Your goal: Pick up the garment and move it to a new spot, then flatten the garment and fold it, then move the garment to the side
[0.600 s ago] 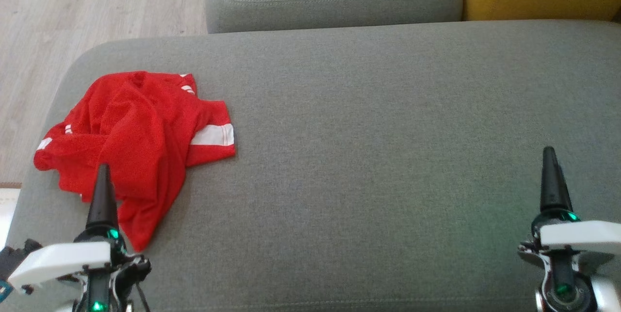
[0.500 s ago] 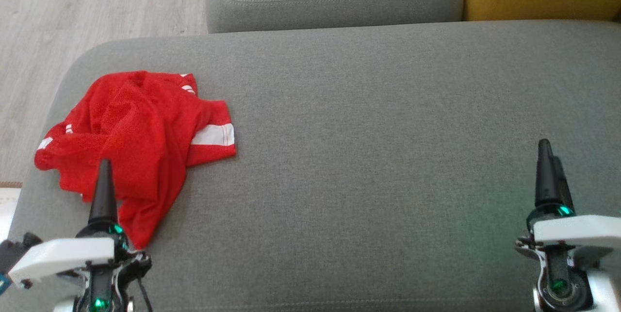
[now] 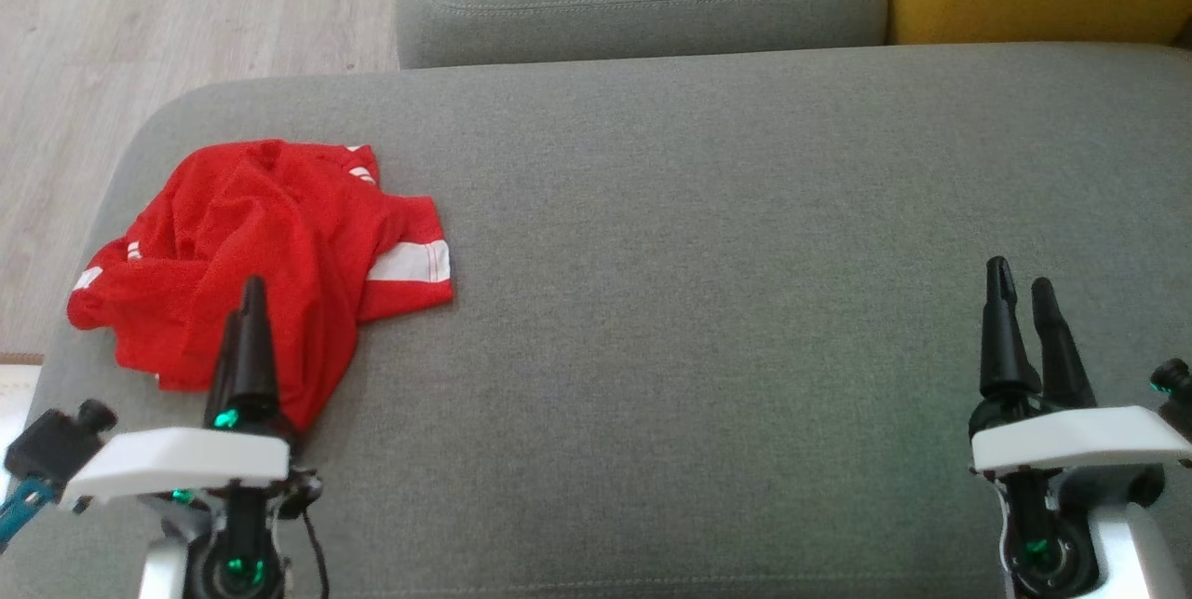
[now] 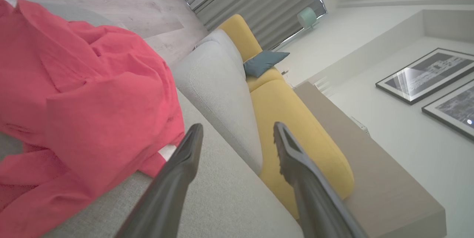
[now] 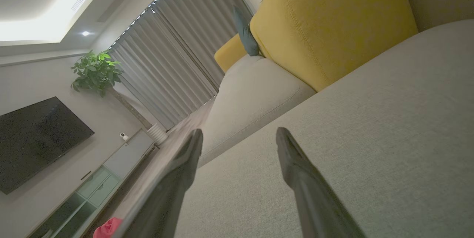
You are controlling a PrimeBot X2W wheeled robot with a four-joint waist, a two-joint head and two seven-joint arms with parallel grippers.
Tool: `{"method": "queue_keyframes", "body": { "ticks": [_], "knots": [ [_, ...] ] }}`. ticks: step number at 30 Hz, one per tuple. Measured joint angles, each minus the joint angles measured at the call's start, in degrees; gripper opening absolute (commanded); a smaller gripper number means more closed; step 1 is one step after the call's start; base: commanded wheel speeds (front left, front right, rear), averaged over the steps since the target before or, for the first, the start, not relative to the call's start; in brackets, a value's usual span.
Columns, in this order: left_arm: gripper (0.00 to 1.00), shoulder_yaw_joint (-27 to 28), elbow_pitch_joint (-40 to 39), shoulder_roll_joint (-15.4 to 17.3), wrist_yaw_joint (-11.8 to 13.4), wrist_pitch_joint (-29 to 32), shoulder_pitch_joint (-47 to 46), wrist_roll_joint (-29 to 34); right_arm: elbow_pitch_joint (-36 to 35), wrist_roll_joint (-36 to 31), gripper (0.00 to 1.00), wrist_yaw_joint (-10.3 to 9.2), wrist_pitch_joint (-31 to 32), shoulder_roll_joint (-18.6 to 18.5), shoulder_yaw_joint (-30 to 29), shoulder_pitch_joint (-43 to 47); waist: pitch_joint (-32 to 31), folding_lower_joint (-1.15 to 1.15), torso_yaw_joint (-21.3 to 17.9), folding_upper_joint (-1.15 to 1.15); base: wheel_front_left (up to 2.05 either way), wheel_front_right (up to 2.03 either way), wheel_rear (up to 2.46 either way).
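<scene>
Both grippers are creeping inward. I'm lining the left gripper (image 3: pixel 248 301), spread, over the shirt (image 3: pixel 261 245) crumpled at 9 o'clock on the cushion (image 3: pixel 698 254), ready to pinch; the right gripper (image 3: pixel 1019 275), also spread, is idling at 4 o'clock.

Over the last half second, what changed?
The left gripper moved forward and inward, nearer the garment; the right gripper moved inward and turned, both fingers now visible. Both open, nothing grasped. The garment stays crumpled in place on the grey cushion.
</scene>
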Motion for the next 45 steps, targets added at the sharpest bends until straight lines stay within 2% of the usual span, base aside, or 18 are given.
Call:
{"method": "queue_keyframes", "body": {
  "ticks": [17,26,36,41,45],
  "knots": [
    [1.00,-7.2,-2.0,0.2,1.5,-2.8,0.4,19.2,2.5,-9.9,1.00,0.00,-2.7,0.0,1.4,0.3,-0.5,0.00,0.4,0.00,0.00,0.00,0.00],
    [1.00,-12.5,-2.5,2.1,4.7,-4.1,1.0,28.4,3.8,-17.3,1.00,0.00,-4.3,0.0,2.6,0.4,-0.8,0.00,0.6,0.00,0.00,0.00,0.00],
    [1.00,-17.9,-2.5,4.4,8.6,-5.6,0.9,35.4,-0.8,-24.9,1.00,0.00,-5.8,0.0,3.5,1.1,-0.3,0.00,0.7,0.00,0.00,0.00,0.00],
    [1.00,-21.1,-2.5,6.2,10.5,-6.7,0.6,39.8,-0.8,-29.5,1.00,0.01,-6.8,0.0,4.1,2.6,-0.2,0.00,0.8,0.00,0.00,0.00,0.00],
    [1.00,-22.8,-2.5,6.8,11.8,-7.1,0.1,41.7,-1.0,-30.7,1.00,0.01,-7.4,0.0,4.1,2.6,-0.2,0.00,0.9,0.00,0.00,0.00,0.00]
  ]
}}
